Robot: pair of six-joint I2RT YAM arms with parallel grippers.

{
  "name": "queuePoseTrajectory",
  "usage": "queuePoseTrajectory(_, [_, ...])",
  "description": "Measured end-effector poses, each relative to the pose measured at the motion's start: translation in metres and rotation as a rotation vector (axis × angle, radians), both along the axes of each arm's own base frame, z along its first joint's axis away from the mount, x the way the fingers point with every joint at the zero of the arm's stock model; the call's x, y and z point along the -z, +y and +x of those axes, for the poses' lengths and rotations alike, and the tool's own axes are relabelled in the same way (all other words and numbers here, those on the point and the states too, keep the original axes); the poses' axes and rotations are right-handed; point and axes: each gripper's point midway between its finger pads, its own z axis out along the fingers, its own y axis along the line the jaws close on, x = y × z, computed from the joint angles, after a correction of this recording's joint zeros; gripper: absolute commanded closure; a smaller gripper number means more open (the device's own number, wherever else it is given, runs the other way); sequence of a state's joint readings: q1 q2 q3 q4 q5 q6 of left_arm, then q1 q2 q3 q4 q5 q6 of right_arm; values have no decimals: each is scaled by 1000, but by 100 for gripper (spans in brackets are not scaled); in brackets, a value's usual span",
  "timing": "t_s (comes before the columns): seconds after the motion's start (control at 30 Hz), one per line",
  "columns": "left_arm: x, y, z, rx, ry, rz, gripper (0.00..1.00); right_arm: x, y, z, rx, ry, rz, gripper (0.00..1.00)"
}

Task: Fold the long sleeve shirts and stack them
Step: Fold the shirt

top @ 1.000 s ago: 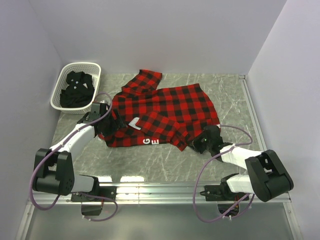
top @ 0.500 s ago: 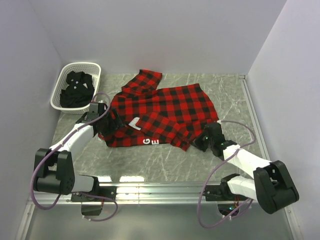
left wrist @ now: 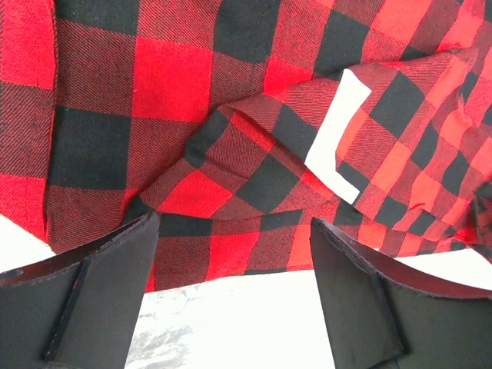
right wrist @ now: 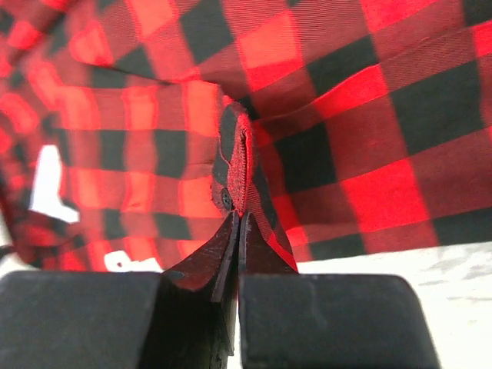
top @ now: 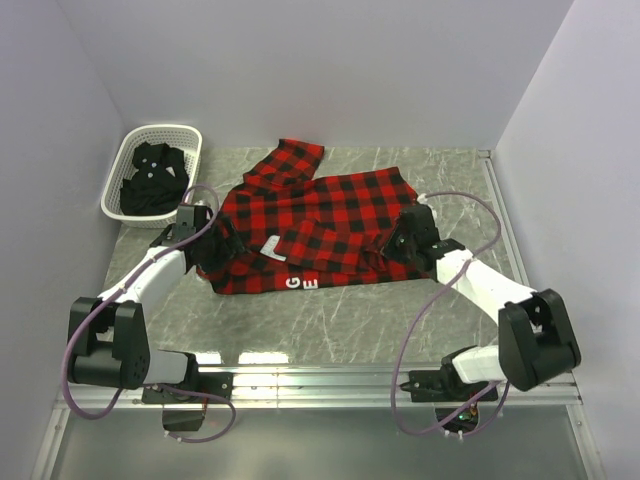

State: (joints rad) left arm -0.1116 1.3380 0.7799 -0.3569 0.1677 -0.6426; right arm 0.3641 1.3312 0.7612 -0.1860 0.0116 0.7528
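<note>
The red-and-black check flannel shirt (top: 320,225) lies spread across the middle of the table, one sleeve reaching toward the back. My right gripper (top: 398,240) is shut on a cuff edge of the flannel (right wrist: 240,165) at the shirt's right side, lifted onto the shirt body. My left gripper (top: 212,255) is open at the shirt's left edge, its fingers (left wrist: 92,300) hovering above the table. The flannel fills the left wrist view (left wrist: 231,138), with a white letter showing. The plain black shirt (top: 152,180) lies crumpled in the basket.
The white lattice basket (top: 128,152) stands at the back left corner of the marbled table (top: 330,320). White walls close in on three sides. The arms' bases and a metal rail run along the near edge.
My right gripper has carried the flannel's sleeve end back onto the shirt body. The left arm has barely moved.
</note>
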Motion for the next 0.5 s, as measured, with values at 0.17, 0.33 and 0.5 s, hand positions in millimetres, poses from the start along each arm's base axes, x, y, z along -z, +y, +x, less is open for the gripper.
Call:
queuePoseTrajectory(0.17, [0, 3, 1, -9, 0, 3, 14, 24, -16, -2, -4, 53, -120, 100])
queuePoseTrajectory(0.33, [0, 5, 1, -19, 0, 2, 14, 35, -32, 1, 19, 82, -214, 100])
queuePoseTrajectory(0.5, [0, 7, 2, -27, 1, 4, 14, 36, -46, 11, 55, 85, -272, 98])
